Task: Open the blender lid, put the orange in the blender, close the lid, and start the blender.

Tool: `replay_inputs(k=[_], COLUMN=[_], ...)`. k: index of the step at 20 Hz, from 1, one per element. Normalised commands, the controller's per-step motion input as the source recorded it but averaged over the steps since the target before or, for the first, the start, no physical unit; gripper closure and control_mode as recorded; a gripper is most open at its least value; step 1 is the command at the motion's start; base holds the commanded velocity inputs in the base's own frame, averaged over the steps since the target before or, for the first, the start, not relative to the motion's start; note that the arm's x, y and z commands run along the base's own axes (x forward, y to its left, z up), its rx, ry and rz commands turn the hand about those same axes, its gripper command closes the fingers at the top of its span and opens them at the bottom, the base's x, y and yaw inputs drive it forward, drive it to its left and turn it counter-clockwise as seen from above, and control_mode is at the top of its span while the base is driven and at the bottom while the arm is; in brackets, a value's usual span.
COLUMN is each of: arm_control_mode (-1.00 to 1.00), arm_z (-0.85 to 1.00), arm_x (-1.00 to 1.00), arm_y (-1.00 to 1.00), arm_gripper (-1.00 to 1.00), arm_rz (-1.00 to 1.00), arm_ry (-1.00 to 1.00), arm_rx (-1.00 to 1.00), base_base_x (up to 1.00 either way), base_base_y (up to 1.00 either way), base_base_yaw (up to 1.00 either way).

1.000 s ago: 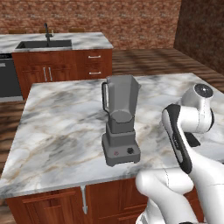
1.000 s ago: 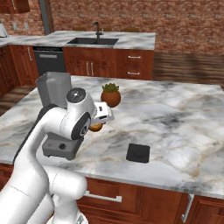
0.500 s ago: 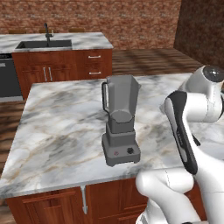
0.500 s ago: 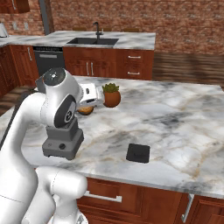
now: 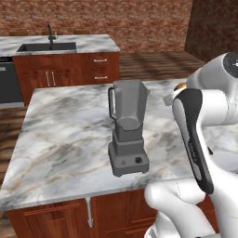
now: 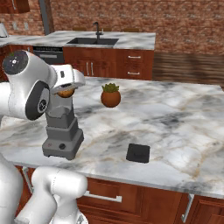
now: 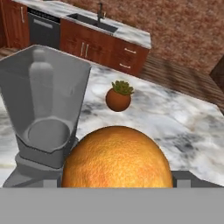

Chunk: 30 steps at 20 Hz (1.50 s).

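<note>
The end effector (image 6: pixel 66 89) grasps the orange (image 7: pixel 116 157) and is raised beside the top of the blender (image 5: pixel 128 126). The blender jar is uncovered; its open mouth faces upward. The blender stands upright on the marble tabletop (image 6: pixel 175 127). The blender lid (image 6: pixel 138 152) lies flat on the tabletop, well apart from the blender base. A small potted plant (image 6: pixel 110 95) stands on the tabletop beyond the blender.

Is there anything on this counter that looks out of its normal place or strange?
Yes. The blender lid lies flat on the counter, apart from the blender, whose jar stands open. The gripper holds the orange beside the jar. Nothing looks spilled or damaged.
</note>
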Motion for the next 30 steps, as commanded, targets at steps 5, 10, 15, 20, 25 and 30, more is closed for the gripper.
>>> replay_inputs(k=[5, 10, 15, 20, 25, 30], arm_control_mode=[-1.00, -1.00, -1.00, -1.00, -1.00, -1.00], arm_z=[0.56, 0.40, 0.02, -0.08, -0.33, -0.55], arm_x=[-0.12, 0.04, 0.32, 0.69, 0.73, 0.49], arm_y=[0.61, 0.61, 0.58, 0.18, 0.00, 0.03], arm_gripper=[1.00, 1.00, 1.00, 1.00, 1.00, 1.00], arm_rz=[0.00, 0.00, 0.00, 0.00, 0.00, 0.00], arm_ry=[-0.12, -0.03, 0.00, 0.14, 0.18, 0.19], arm_rx=[0.03, 0.06, 0.07, 0.05, 0.01, 0.00], base_base_x=[0.00, 0.00, 0.00, 0.00, 0.00, 0.00], base_base_y=[0.00, 0.00, 0.00, 0.00, 0.00, 0.00], base_base_yaw=[0.00, 0.00, 0.00, 0.00, 0.00, 0.00])
